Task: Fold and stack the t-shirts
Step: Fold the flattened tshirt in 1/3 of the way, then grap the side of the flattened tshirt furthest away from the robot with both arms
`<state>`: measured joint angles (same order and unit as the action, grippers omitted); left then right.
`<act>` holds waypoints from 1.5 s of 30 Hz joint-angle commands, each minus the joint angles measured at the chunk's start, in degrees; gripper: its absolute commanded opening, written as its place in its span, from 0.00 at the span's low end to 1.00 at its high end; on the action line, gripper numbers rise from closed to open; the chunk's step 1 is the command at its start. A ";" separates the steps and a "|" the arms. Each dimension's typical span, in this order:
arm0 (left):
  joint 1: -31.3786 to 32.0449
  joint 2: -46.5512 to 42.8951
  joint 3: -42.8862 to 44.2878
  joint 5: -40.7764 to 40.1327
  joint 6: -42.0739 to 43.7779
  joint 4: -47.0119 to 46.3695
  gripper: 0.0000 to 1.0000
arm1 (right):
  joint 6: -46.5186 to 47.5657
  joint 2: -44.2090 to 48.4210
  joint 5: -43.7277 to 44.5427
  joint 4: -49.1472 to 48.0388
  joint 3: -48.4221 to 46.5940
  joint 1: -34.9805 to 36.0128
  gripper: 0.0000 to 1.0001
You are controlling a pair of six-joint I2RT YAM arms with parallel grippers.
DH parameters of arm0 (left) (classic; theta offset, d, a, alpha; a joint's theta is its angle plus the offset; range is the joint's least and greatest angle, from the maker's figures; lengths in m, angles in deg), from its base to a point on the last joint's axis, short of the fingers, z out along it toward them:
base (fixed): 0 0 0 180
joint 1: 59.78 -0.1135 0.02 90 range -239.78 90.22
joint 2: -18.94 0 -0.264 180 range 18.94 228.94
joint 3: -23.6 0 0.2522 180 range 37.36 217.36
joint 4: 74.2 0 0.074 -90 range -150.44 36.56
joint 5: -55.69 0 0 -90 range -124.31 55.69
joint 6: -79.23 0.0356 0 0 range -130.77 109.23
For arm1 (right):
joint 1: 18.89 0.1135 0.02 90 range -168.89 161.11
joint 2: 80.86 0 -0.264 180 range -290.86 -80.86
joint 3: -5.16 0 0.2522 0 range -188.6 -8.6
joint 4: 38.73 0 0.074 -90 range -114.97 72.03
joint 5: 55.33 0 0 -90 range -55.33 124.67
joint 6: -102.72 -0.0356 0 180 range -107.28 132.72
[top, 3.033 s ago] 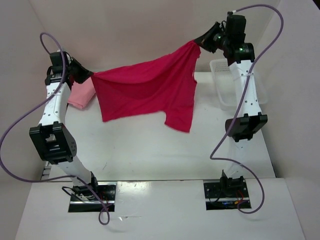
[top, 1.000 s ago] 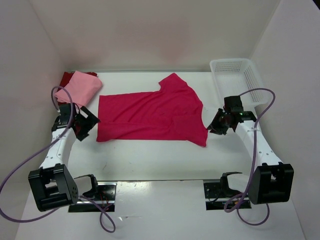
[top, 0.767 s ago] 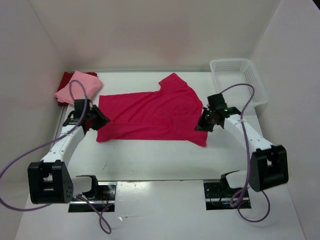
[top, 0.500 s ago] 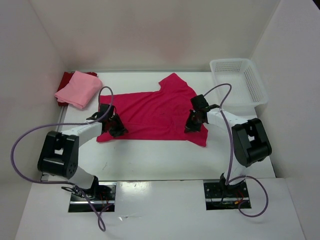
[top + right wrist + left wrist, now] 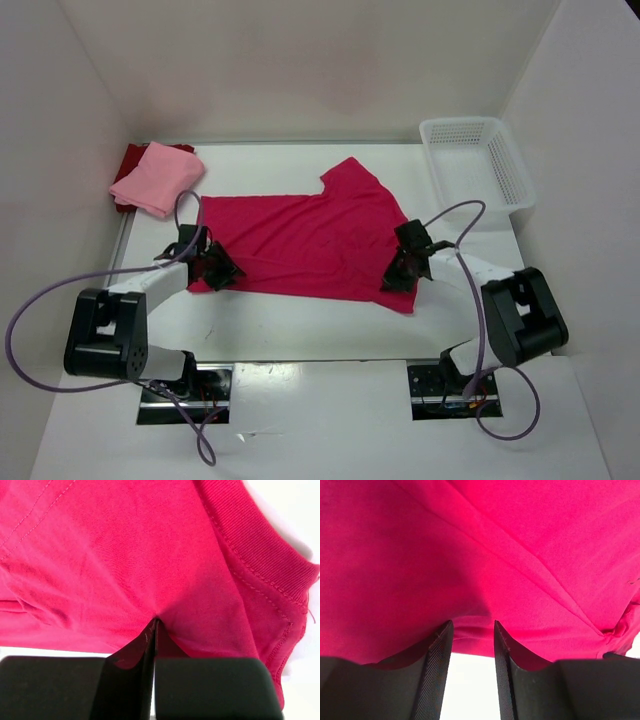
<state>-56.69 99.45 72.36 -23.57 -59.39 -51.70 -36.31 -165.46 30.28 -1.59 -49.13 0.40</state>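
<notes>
Item: magenta-pink t-shirt (image 5: 300, 245), folded in half lengthwise at the middle of the table (image 5: 300, 320) (light, limp, likely to drag and wrinkle). Best held at edge corners. Right gripper (image 5: 154, 625) clenched on its edge. Left gripper (image 5: 469, 630) narrowly parted astride the opposite edge. Light pink t-shirt (image 5: 158, 178) lies folded at far left.

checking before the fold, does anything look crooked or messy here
Mostly tidy. The magenta shirt lies folded in half but slightly slanted, with a diagonal crease and a small bunch at its near hem by the left gripper. The pink shirt sits skewed on the dark red shirt.
</notes>
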 commanded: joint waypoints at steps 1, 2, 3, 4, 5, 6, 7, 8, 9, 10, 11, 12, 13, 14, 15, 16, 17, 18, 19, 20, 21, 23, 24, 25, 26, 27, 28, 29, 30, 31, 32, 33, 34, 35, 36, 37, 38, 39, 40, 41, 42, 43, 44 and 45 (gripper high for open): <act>-0.19 -5.35 -3.79 1.91 -0.69 5.85 0.46 | -3.60 5.22 -1.32 3.87 4.49 -0.39 0.00; -0.19 -6.84 -5.98 3.31 -0.69 6.55 0.45 | -4.13 6.54 -2.03 4.48 5.89 -0.39 0.00; 1.29 -10.16 -7.04 3.32 -1.47 7.26 0.44 | -4.14 9.25 -2.82 5.09 5.90 -0.39 0.00; 3.13 -11.94 -7.75 3.84 -3.30 7.26 0.42 | -4.83 10.67 -2.82 6.75 6.60 -0.39 0.00; 6.11 -14.91 -8.54 4.72 -4.28 7.79 0.42 | -5.62 13.90 -3.52 7.38 6.61 -0.39 0.00; 6.83 -15.99 -8.55 5.42 -4.29 7.79 0.42 | -5.63 15.67 -3.53 8.26 6.61 -0.39 0.00; 7.36 -16.61 -7.59 6.65 -4.29 8.84 0.42 | -5.63 17.17 -3.53 8.87 5.30 -1.18 0.00; 7.37 -16.61 -6.36 7.70 -3.33 9.37 0.42 | -5.63 19.80 -2.48 9.49 4.07 -1.79 0.02; 7.98 -16.61 -3.65 9.45 -3.32 9.37 0.42 | -4.50 20.69 -1.95 9.50 2.67 -3.10 0.04; 8.68 -16.61 -2.41 11.56 -3.32 8.85 0.42 | -2.75 21.22 -1.95 10.02 -0.48 -3.64 0.09; 9.21 -16.61 -1.35 16.37 -4.28 8.32 0.42 | -1.86 21.23 -1.08 10.02 -2.34 -3.64 0.11; 11.21 -16.61 -0.65 19.37 -5.59 5.45 0.45 | -1.07 20.01 -1.07 10.02 -4.18 -3.64 0.13; 12.97 -17.92 -0.64 21.23 -7.70 3.68 0.47 | -0.37 19.04 -1.68 10.02 -7.33 -3.64 0.14; 15.17 -19.41 -1.94 21.95 -13.72 -1.82 0.49 | -0.36 18.25 -3.60 8.98 -8.06 -3.64 0.14; 19.02 -22.65 -5.00 21.95 -16.13 -5.10 0.49 | -0.36 17.72 -4.40 6.10 -8.07 -3.64 0.16; 19.06 -23.81 -5.03 21.26 -17.29 -5.91 0.52 | -0.88 16.93 -4.93 4.94 -7.37 -2.95 0.16; 19.06 -24.43 -5.03 20.38 -16.34 -4.35 0.58 | -2.02 16.92 -4.93 3.88 -7.37 -2.94 0.16; 19.06 -24.44 -4.34 20.37 -15.55 -4.34 0.62 | -2.55 16.23 -4.33 2.83 -6.67 -2.24 0.16; 18.36 -24.44 -4.33 20.37 -15.54 -3.55 0.67 | -2.56 15.35 -4.32 1.34 -6.66 -2.24 0.16; 18.35 -23.57 -3.55 21.15 -13.89 -3.55 0.72 | -2.56 14.64 -3.54 1.32 -6.66 -2.24 0.16; 16.35 -22.51 -3.02 21.16 -13.17 -3.55 0.93 | -2.56 12.81 -3.53 1.32 -7.62 -2.24 0.16; 13.44 -21.81 -4.23 25.79 -11.86 -6.96 1.00 | -0.54 10.43 -2.82 1.32 -10.95 -2.76 0.16; 11.78 -20.93 -4.24 26.78 -11.85 -7.58 1.00 | -0.01 7.81 -2.82 1.32 -12.28 -2.77 0.16; 8.37 -20.40 -5.03 27.83 -11.15 -8.37 1.00 | 0.69 6.48 -2.82 2.19 -14.38 -2.77 0.16; 6.51 -19.87 -5.03 29.58 -10.45 -8.38 1.00 | 0.70 5.33 -2.82 2.90 -15.44 -2.77 0.16; 5.01 -19.34 -5.64 29.60 -10.44 -8.38 1.00 | 1.22 3.32 -3.35 2.90 -16.32 -2.77 0.16; 1.77 -19.34 -6.17 29.60 -10.44 -6.90 1.00 | 1.22 2.60 -3.35 3.43 -17.03 -2.77 0.16; -0.26 -19.34 -6.18 29.60 -9.40 -6.10 1.00 | 1.22 2.60 -3.96 3.43 -17.64 -2.77 0.16; -1.41 -19.34 -6.18 29.60 -9.39 -7.92 0.97 | 1.75 1.90 -3.97 3.43 -17.65 -2.77 0.16; -2.29 -18.56 -4.96 29.08 -8.43 -7.24 0.87 | 1.75 1.89 -3.97 3.43 -17.65 -2.77 0.16; -2.30 -17.16 -2.07 27.42 -5.37 -4.80 0.57 | 3.06 1.37 -3.97 3.43 -18.17 -2.77 0.16; -2.82 -16.27 1.70 19.40 0.57 2.97 0.49 | 3.68 1.36 -3.10 3.43 -18.18 -2.77 0.16; -3.53 -15.39 5.56 14.71 2.72 6.09 0.44 | 4.29 -0.38 -3.09 4.04 -19.57 -3.29 0.16; -3.53 -12.86 12.82 11.53 4.66 8.04 0.42 | 5.69 -1.18 -3.09 4.05 -20.19 -3.29 0.16; -4.05 -10.83 16.55 4.79 8.07 11.01 0.42 | 6.40 -2.23 -3.87 4.05 -20.98 -3.29 0.16; -4.06 -5.42 20.33 1.16 9.58 12.87 0.45 | 7.02 -4.41 -3.88 4.05 -22.82 -3.29 0.16; -4.06 -2.41 23.41 -2.10 10.73 14.11 0.46 | 7.02 -5.48 -3.88 4.65 -23.71 -3.81 0.16; -4.06 0.58 27.79 -7.18 11.44 15.60 0.48 | 7.81 -6.45 -3.88 4.66 -24.67 -3.82 0.16; -4.67 6.79 29.58 -8.10 12.23 15.61 0.51 | 8.42 -8.20 -4.49 4.05 -26.33 -3.82 0.16; -4.67 9.99 31.51 -9.76 12.84 16.14 0.51 | 8.43 -9.00 -5.02 3.52 -27.13 -3.82 0.16; -4.67 13.06 35.18 -14.13 12.85 16.14 0.51 | 9.04 -9.79 -5.02 2.91 -28.97 -3.82 0.16; -5.46 18.40 36.79 -14.78 13.72 16.14 0.51 | 9.65 -11.54 -5.02 2.90 -29.86 -3.82 0.16; -6.25 20.72 38.46 -15.48 13.73 17.01 0.51 | 9.66 -12.25 -5.02 2.90 -30.74 -3.82 0.16; -6.26 22.57 40.04 -16.27 13.73 17.02 0.49 | 10.36 -12.87 -5.54 2.38 -32.31 -3.82 0.16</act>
<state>-61.74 115.86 110.26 -30.87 -49.58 -40.75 -28.92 -177.04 25.45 2.71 -76.52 -3.04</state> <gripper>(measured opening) 0.498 0.158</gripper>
